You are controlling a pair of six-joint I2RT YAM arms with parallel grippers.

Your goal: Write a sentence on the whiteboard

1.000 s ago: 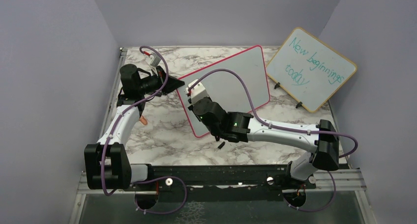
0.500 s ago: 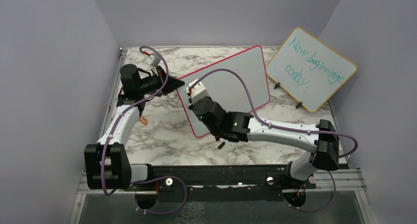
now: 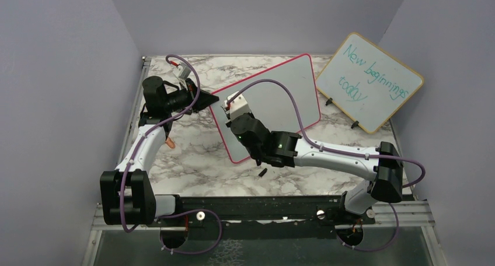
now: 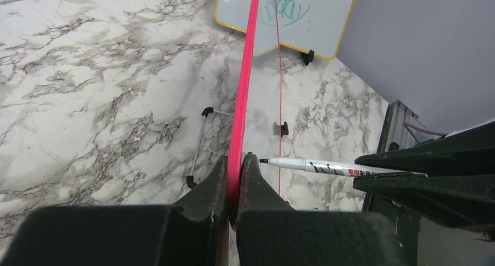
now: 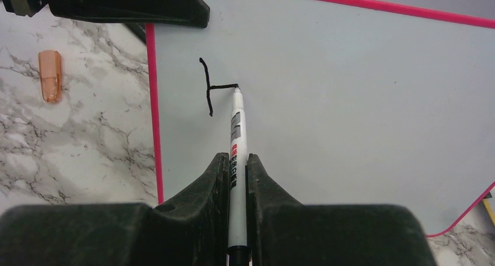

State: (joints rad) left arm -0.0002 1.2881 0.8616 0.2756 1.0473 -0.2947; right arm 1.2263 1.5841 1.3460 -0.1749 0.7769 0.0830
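Pink-framed whiteboard (image 5: 350, 102) is sitting clamped in the left end effector (image 4: 234, 162), right end effector (image 5: 233, 161) gripping the marker (image 5: 236, 123); pressing harder risks skewing the stroke (image 5: 206, 85).

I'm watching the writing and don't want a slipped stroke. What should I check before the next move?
1. Left end effector shut on the whiteboard at its pink frame: ok.
2. Right end effector shut on the marker: ok.
3. Marker tip on the board, at the end of the black strokes: ok.
4. Bare board to the right of the strokes: ok.
5. Tip pressure steady: cannot tell.
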